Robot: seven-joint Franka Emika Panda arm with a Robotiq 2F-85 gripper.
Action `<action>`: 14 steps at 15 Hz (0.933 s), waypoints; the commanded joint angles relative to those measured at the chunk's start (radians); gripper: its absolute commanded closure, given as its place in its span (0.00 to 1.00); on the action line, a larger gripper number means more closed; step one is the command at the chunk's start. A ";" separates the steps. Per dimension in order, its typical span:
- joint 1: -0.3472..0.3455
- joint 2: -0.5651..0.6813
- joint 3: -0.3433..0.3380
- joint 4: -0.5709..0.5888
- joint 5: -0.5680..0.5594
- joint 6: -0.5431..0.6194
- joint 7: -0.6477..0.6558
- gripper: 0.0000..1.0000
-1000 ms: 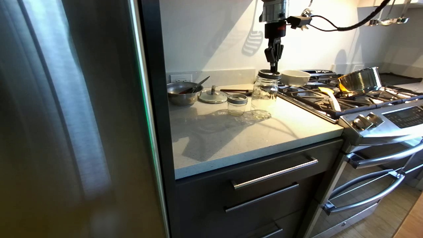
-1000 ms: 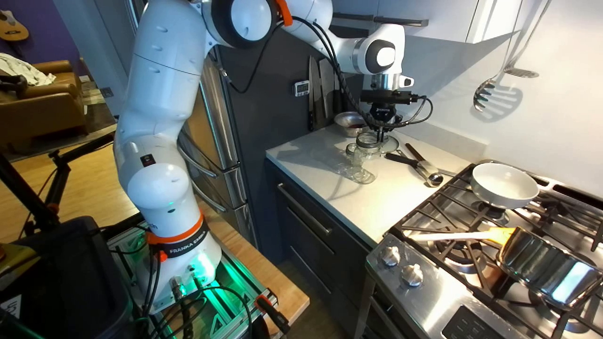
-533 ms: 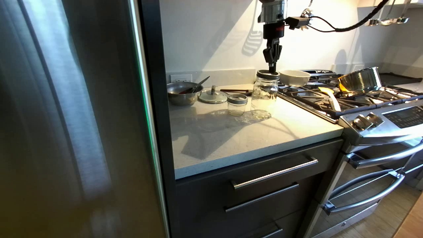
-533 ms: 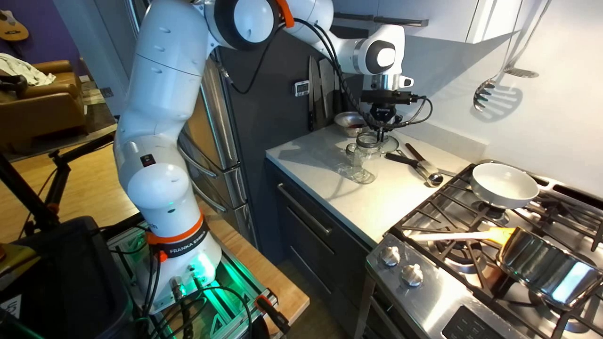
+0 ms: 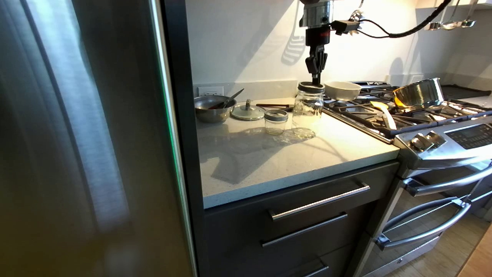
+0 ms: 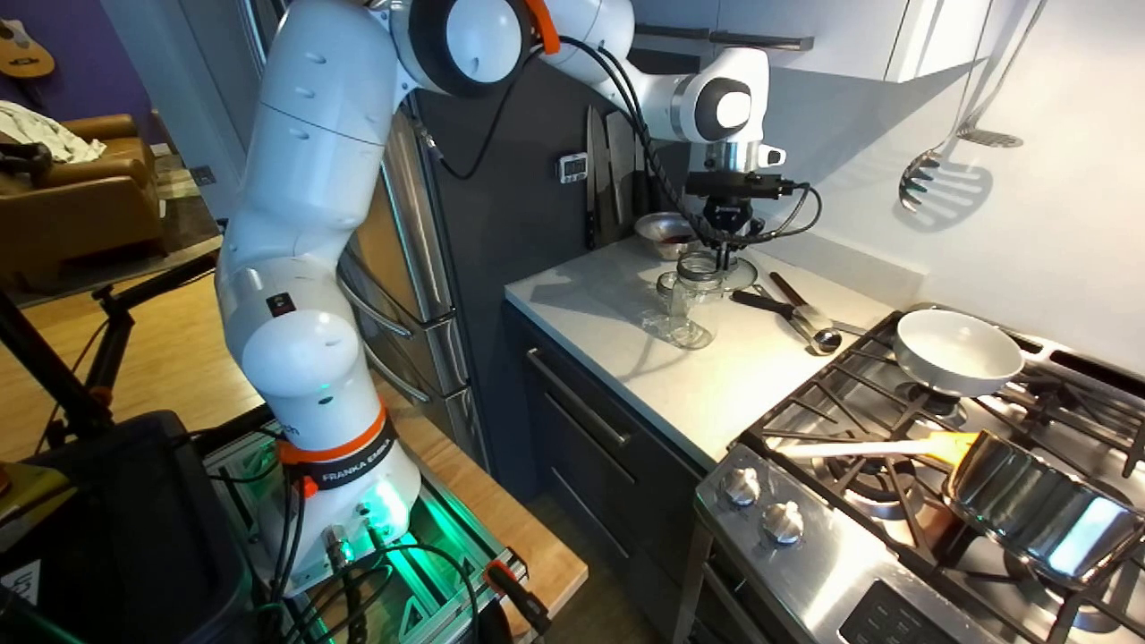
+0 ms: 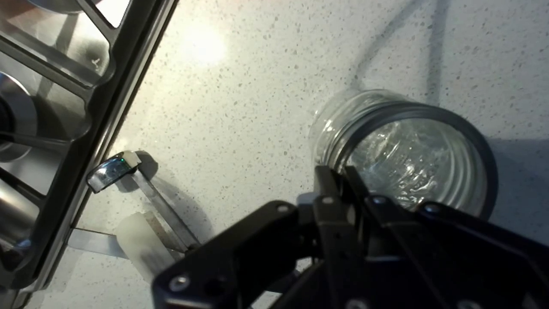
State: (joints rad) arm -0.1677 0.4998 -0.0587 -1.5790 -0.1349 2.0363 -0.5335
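A tall clear glass jar point(image 5: 308, 109) with a dark band round its mouth is upright on the light counter, seen in both exterior views. My gripper point(image 7: 338, 169) points down and is shut on the jar's rim, one finger outside the wall and one inside the mouth. In the wrist view the jar point(image 7: 411, 159) has nothing visible in it but glints on its glass. Whether its base rests flat or leans a little, I cannot tell. Beside it stands a shorter glass jar point(image 5: 276, 122) with a grey band.
A glass lid point(image 5: 248, 112) and a metal bowl point(image 5: 213, 111) lie towards the fridge point(image 5: 96, 154). Several utensils point(image 6: 792, 313) lie near the hob's edge. On the hob point(image 6: 877, 528) are a white bowl point(image 6: 957, 349), a tilted pot point(image 6: 1042, 510) and a spatula point(image 6: 859, 449).
In an exterior view the gripper and the tall jar's rim have shifted slightly to the left. The grip on the rim looks the same.
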 commanded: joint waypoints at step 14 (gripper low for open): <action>-0.006 0.022 0.007 0.016 -0.019 -0.023 0.004 0.98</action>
State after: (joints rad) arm -0.1675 0.5091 -0.0587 -1.5774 -0.1400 2.0363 -0.5335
